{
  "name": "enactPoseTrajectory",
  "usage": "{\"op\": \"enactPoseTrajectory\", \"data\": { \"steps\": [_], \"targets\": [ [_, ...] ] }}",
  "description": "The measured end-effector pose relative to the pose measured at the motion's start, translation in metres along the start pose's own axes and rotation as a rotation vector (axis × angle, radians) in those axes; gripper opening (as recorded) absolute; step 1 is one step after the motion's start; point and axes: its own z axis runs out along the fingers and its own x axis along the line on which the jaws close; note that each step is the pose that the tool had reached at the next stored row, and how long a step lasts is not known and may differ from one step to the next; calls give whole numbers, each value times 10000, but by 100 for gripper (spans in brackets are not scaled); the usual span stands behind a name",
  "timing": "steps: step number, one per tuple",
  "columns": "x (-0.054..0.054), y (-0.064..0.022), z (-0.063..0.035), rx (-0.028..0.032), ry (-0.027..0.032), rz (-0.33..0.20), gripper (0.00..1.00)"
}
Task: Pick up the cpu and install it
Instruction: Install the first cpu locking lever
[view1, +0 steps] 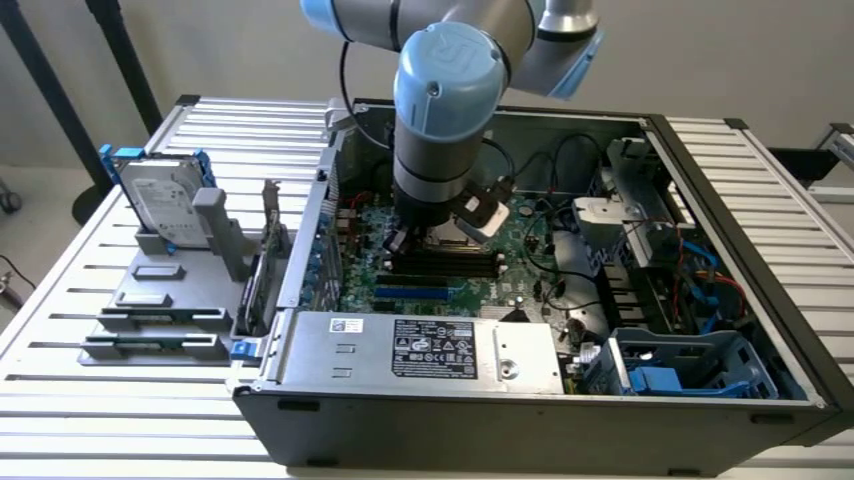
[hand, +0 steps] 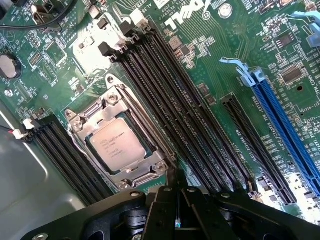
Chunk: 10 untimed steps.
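Exterior view: blue-grey arm (view1: 447, 110) reaches down into open grey metal computer case (view1: 747, 410), above green board (view1: 360, 275). Silver drive (view1: 163, 205) stands upright in grey rack on slatted table (view1: 80, 300).

Wrist view: square silver cpu (hand: 116, 146) lies flat in metal-framed socket (hand: 80, 122), beside black ribbed slots (hand: 165, 105). Black claw (hand: 177, 210) pressed together, holding nothing, near socket edge.

You see a green motherboard (hand: 200, 60) lined with black memory slots (hand: 170, 100) and one long blue slot (hand: 287, 135). The cpu (hand: 117, 145) shows a silver-grey top inside a shiny metal socket frame (hand: 145, 172). The arm (view1: 447, 110) is pale blue and grey; the gripper (hand: 177, 215) is black.
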Motion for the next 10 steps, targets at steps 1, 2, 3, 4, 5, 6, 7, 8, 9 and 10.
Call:
{"op": "enactPoseTrajectory", "data": {
  "steps": [1, 2, 3, 4, 5, 6, 7, 8, 9, 10],
  "targets": [
    [1, 0, 3, -13, -18, -2, 11],
    [1, 0, 3, -26, -38, -4, 11],
    [1, 0, 3, -37, -54, -4, 11],
    [1, -1, 3, -44, -64, -4, 11],
    [1, -2, -1, -50, -74, -3, 11],
    [4, -4, -10, -52, -78, -3, 11],
    [10, -9, -25, -49, -66, -5, 11],
    [18, -15, -52, -50, -67, -5, 11],
    [25, -24, -85, -51, -74, -4, 11],
    [35, -33, -121, -52, -76, -4, 11]
  ]
}}
